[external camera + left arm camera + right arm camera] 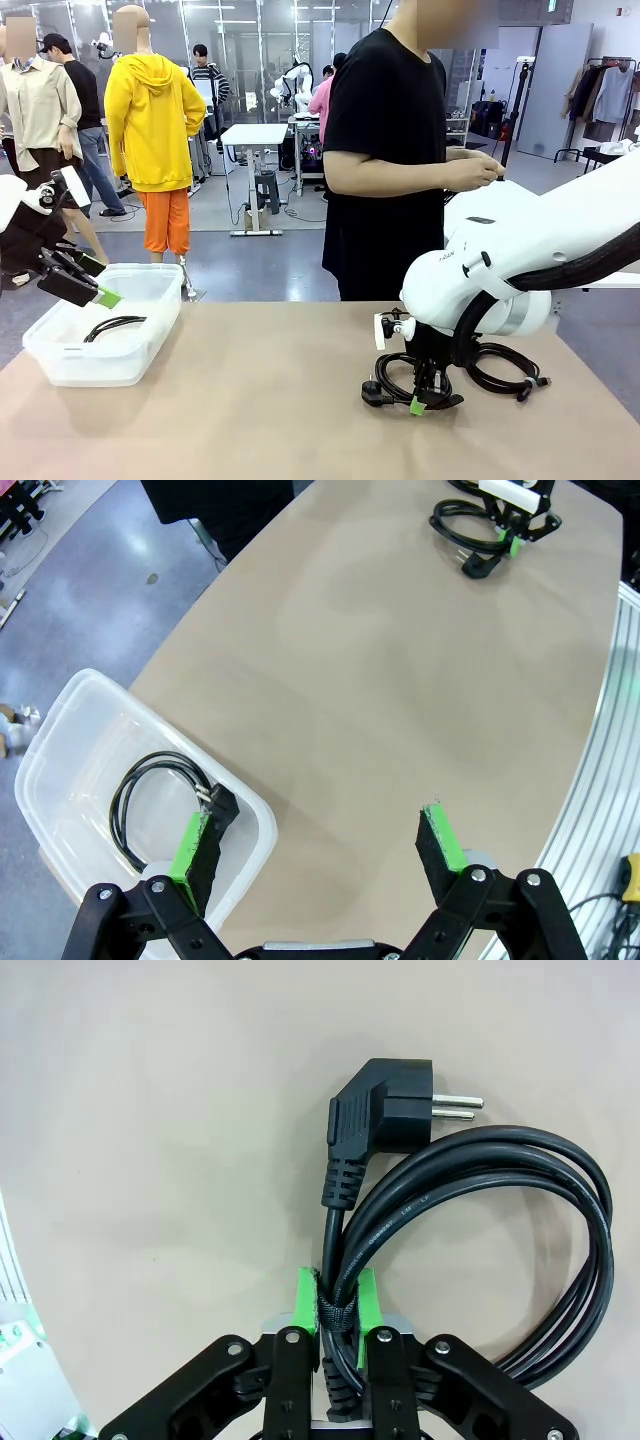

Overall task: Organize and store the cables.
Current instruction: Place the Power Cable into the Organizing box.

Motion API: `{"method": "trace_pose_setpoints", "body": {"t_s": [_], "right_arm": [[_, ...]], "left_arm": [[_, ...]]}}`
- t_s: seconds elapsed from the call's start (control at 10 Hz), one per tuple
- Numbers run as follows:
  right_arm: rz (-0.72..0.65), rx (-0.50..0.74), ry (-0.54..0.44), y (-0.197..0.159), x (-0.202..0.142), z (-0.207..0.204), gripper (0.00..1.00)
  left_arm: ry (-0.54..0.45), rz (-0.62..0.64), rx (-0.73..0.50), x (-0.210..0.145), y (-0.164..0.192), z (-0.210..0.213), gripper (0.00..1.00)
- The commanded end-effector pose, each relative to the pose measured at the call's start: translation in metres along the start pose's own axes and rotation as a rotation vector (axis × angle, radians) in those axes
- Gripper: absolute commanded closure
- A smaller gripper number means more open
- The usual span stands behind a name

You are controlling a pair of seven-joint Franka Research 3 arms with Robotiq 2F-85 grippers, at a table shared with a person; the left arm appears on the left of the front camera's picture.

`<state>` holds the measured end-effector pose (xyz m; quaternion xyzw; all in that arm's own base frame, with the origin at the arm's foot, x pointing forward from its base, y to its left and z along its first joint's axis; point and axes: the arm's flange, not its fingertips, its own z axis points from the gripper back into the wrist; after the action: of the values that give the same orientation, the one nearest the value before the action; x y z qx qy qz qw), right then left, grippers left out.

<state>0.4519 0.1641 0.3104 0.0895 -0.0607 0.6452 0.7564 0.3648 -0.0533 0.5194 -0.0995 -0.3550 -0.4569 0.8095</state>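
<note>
here, coiled black cable [480,1210] with angled plug [385,1120]

The front view faces across the table [250,420] toward the person [385,150]. The left wrist view looks from high behind the left gripper [315,825]; the right wrist view sits close over the coiled cable [480,1190] (all three share it).
</note>
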Motion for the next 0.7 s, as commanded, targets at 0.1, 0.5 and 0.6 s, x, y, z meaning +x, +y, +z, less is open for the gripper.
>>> {"method": "trace_pose_setpoints", "body": {"t_s": [0.1, 0.5, 0.6], "right_arm": [[0.000, -0.001, 0.000, 0.000, 0.000, 0.000, 1.00], [0.055, -0.090, 0.032, 0.016, 0.024, 0.085, 0.82], [0.064, -0.104, 0.058, 0.021, 0.033, 0.106, 0.82]], "left_arm": [[0.006, 0.011, 0.017, 0.001, -0.001, 0.001, 0.00], [0.006, 0.011, 0.017, 0.001, -0.001, 0.001, 0.00], [0.006, 0.011, 0.017, 0.001, -0.001, 0.001, 0.00]]}}
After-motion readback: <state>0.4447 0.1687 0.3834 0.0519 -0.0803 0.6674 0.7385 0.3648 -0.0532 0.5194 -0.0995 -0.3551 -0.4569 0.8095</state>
